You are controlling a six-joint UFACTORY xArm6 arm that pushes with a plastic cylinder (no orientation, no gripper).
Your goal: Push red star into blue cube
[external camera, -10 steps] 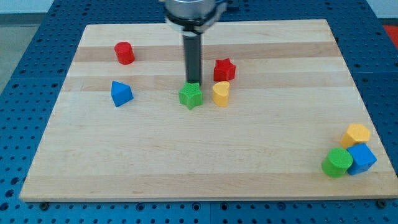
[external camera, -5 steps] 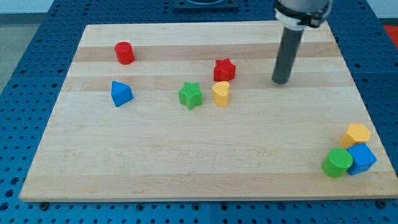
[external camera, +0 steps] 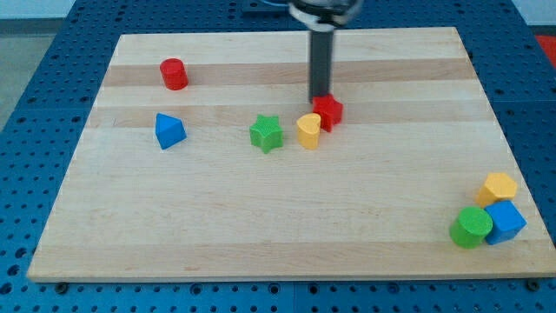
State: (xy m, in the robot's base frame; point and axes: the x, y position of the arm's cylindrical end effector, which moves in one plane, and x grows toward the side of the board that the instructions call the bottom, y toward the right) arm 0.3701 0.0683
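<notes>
The red star (external camera: 327, 112) lies just above the middle of the wooden board (external camera: 278, 226), touching the right side of a yellow block (external camera: 308, 131). My tip (external camera: 321, 96) stands right at the star's upper left edge, touching it. The blue cube (external camera: 505, 222) sits near the board's bottom right corner, far from the star, packed between a green cylinder (external camera: 471, 227) on its left and a yellow block (external camera: 498, 188) above it.
A green star (external camera: 267, 134) lies left of the middle yellow block. A blue pyramid-like block (external camera: 169, 130) is at the left. A red cylinder (external camera: 174, 74) is at the upper left.
My tip swung from the green star to the right, then back to the red star's upper left. The red star has shifted right and down, against the yellow block.
</notes>
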